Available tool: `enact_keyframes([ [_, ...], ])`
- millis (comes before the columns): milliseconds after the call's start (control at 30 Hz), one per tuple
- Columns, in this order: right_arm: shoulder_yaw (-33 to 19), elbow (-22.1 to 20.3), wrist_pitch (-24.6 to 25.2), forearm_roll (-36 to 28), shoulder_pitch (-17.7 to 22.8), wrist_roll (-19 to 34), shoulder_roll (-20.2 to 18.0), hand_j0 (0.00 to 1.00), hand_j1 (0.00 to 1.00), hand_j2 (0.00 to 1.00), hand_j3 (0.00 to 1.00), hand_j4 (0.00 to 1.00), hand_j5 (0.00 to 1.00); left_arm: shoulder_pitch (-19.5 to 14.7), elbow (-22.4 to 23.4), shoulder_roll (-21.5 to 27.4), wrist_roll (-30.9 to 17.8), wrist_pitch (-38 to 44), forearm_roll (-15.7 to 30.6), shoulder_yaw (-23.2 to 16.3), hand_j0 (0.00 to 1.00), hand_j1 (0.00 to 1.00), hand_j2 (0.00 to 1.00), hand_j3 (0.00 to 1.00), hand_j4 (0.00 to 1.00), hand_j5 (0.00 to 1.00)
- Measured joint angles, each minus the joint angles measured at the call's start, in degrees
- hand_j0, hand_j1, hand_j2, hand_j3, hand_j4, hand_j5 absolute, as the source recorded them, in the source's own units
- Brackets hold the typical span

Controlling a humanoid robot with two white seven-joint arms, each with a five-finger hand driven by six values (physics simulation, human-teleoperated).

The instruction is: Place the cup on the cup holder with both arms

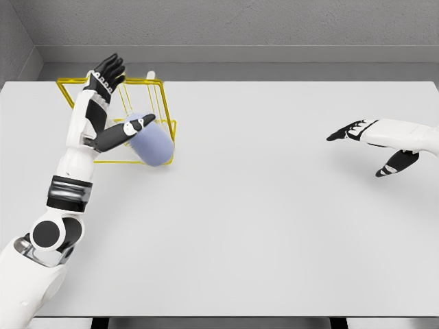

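White table (260,226) fills the frame beneath a grey wall. At upper left, the left hand (110,92) rests spread against the lilac cup (152,145), which lies tilted in the yellow wire holder (159,103). At right, the right hand (374,140) hovers spread, holding nothing.

Left hand (113,103) against cup (152,145) at holder (162,110).

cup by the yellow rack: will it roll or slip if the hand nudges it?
Probably rolls: the cup looks rounded and lies tilted against the wire rack. Its smooth surface suggests slippery. The left hand has a thumb on it and the other fingers spread, so a nudge may push it away.
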Motion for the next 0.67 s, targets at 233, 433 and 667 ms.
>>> enact_keyframes([
  [233,0.0,-0.02,0.0,0.0,0.09,0.0,0.0,1.0,1.0,1.0,1.0,1.0,1.0,0.35,0.0,0.02,-0.02,-0.67,-0.03,0.45,1.0,1.0,1.0,1.0,1.0,1.0],
  [433,0.12,-0.08,0.0,0.0,0.09,0.0,0.35,1.0,1.0,1.0,1.0,1.0,1.0,1.76,0.0,2.3,0.15,-9.34,-0.28,2.91,1.0,1.0,1.0,1.0,1.0,1.0],
  [667,0.14,-0.02,0.0,0.01,0.18,0.0,0.66,1.0,1.0,1.0,1.0,1.0,1.0,8.53,-0.01,11.67,0.26,-17.82,-0.9,2.78,1.0,1.0,1.0,1.0,1.0,1.0],
])
